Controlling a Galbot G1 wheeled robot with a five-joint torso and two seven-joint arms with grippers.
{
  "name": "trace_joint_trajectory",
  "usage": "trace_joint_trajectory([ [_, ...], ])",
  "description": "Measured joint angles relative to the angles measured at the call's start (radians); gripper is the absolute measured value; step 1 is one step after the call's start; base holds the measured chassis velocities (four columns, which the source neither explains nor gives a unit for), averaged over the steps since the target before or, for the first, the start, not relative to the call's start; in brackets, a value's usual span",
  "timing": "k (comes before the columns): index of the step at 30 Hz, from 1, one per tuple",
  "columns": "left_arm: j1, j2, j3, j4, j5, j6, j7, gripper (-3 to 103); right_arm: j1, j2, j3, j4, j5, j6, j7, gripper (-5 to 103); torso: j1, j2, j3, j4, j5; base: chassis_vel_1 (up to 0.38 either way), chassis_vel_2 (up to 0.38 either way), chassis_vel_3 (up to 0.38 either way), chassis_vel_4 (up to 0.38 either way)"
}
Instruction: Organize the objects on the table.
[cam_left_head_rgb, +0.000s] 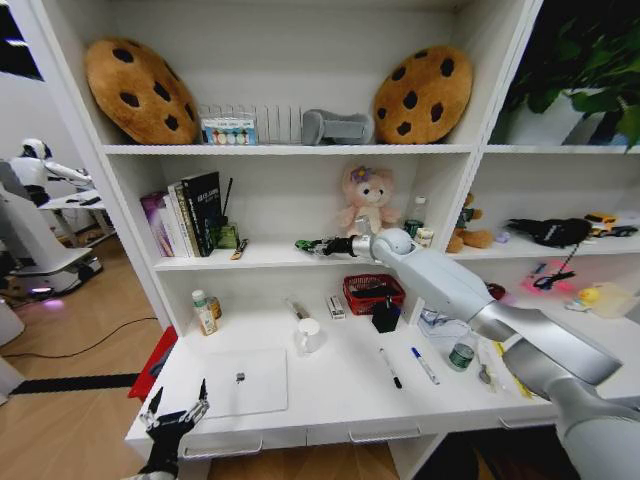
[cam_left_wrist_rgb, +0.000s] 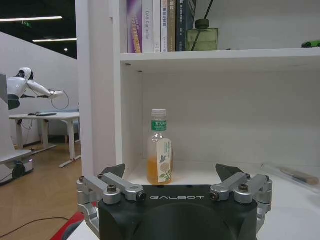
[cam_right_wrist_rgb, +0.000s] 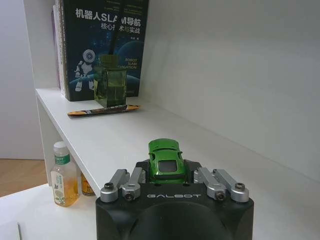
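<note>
While the right gripper (cam_right_wrist_rgb: 167, 172) reaches over the middle shelf (cam_left_head_rgb: 270, 258) of the white shelving, its fingers are closed on the green toy car (cam_right_wrist_rgb: 165, 156), which sits between them just above the shelf board, not far from the green glass bottle (cam_right_wrist_rgb: 110, 85) and the row of books (cam_left_head_rgb: 185, 215). The step in hand looks like the placing of the car on that shelf; the next move would call for a small descent until the wheels rest flat, then a clean release, without rolling the car toward the edge. The left gripper (cam_left_head_rgb: 178, 408) waits low at the front left corner of the table (cam_left_head_rgb: 340, 395) with its fingers spread wide and nothing between them. On the table the silver-white laptop (cam_left_head_rgb: 243, 381) lies closed, and two pens (cam_left_head_rgb: 408, 367) lie loose to its right, so much of the tidying seems left to do
</note>
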Motion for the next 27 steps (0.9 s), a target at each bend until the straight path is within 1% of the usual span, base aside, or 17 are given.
trace_joint_trajectory([
  [1,0.002,-0.001,-0.002,-0.001,0.000,0.000,0.000,99,0.000,0.001,0.000,-0.003,-0.002,0.004,0.000,37,0.000,0.000,0.000,0.0000,0.0000,0.000,0.000,0.000,0.000],
  [2,0.002,-0.001,-0.002,-0.001,0.000,0.000,0.000,99,0.000,0.001,0.000,-0.003,-0.002,0.004,0.000,37,0.000,0.000,0.000,0.0000,0.0000,0.000,0.000,0.000,0.000],
  [3,0.003,-0.002,-0.004,-0.003,0.000,0.000,-0.001,99,-0.001,0.002,0.001,-0.004,-0.003,0.005,0.000,43,0.000,0.000,0.000,0.0000,0.0000,0.000,0.000,0.000,0.000],
  [4,0.003,-0.003,-0.005,-0.003,0.000,0.000,-0.002,99,-0.001,0.002,0.001,-0.005,-0.003,0.005,0.000,43,0.000,0.000,0.000,0.0000,0.0000,0.000,0.000,0.000,0.000],
  [5,0.004,-0.004,-0.008,-0.003,0.000,0.000,-0.002,99,-0.002,0.002,0.001,-0.005,-0.004,0.005,0.000,48,0.000,0.000,0.000,-0.0001,0.0000,0.000,0.000,0.000,0.000],
  [6,0.004,-0.004,-0.008,-0.003,0.000,0.000,-0.002,99,-0.002,0.002,0.001,-0.005,-0.004,0.005,0.000,48,0.000,0.000,0.000,-0.0001,0.0000,0.000,0.000,0.000,0.000],
  [10,0.005,-0.011,-0.017,-0.005,-0.002,-0.001,-0.007,99,-0.014,-0.001,0.012,-0.004,-0.021,0.014,0.000,71,0.000,0.000,0.000,-0.0001,0.0000,0.000,0.000,0.000,0.000],
  [11,0.005,-0.011,-0.017,-0.005,-0.002,-0.001,-0.007,99,-0.014,-0.001,0.012,-0.004,-0.021,0.014,0.000,71,0.000,0.000,0.000,-0.0001,0.0000,0.000,0.000,0.000,0.000],
  [13,0.005,-0.012,-0.020,-0.006,-0.002,-0.001,-0.011,99,-0.025,-0.002,0.033,-0.002,-0.021,0.026,-0.003,81,0.000,0.000,0.000,-0.0001,0.0001,0.000,0.000,0.000,0.000],
  [14,0.005,-0.013,-0.021,-0.007,-0.002,-0.001,-0.011,99,-0.032,0.000,0.053,0.000,-0.028,0.034,-0.003,81,0.000,0.000,0.000,-0.0001,0.0001,0.000,0.000,0.000,0.000],
  [15,0.006,-0.013,-0.022,-0.010,-0.002,-0.001,-0.011,99,-0.038,0.000,0.072,0.003,-0.037,0.044,-0.003,86,0.000,0.000,0.000,0.0000,0.0001,0.000,0.000,0.000,0.000],
  [16,0.006,-0.013,-0.022,-0.010,-0.002,-0.001,-0.011,99,-0.038,0.000,0.072,0.003,-0.037,0.044,-0.003,86,0.000,0.000,0.000,0.0000,0.0001,0.000,0.000,0.000,0.000],
  [19,0.013,-0.012,-0.023,-0.019,-0.002,-0.001,-0.012,99,-0.045,-0.018,0.110,0.039,-0.034,0.055,0.000,96,0.000,0.000,0.000,0.0003,0.0001,0.000,0.000,0.000,0.000],
  [21,0.018,-0.006,-0.026,-0.023,-0.003,0.000,-0.014,99,-0.070,-0.057,0.166,0.122,-0.011,0.055,0.040,100,0.000,0.000,0.000,-0.0002,0.0000,0.000,0.000,0.000,0.000],
  [22,0.018,-0.006,-0.026,-0.023,-0.003,0.000,-0.014,99,-0.070,-0.057,0.166,0.122,-0.011,0.055,0.040,100,0.000,0.000,0.000,-0.0002,0.0000,0.000,0.000,0.000,0.000],
  [24,0.021,0.004,-0.026,-0.027,-0.005,0.004,-0.016,99,-0.112,-0.101,0.217,0.226,0.016,0.048,0.101,100,0.000,0.000,0.000,0.0000,0.0002,0.000,0.000,0.000,0.000],
  [27,0.021,0.009,-0.026,-0.029,-0.006,0.008,-0.020,99,-0.138,-0.123,0.241,0.274,0.022,0.047,0.130,100,0.000,0.000,0.000,-0.0001,0.0000,0.000,0.000,0.000,0.000],
])
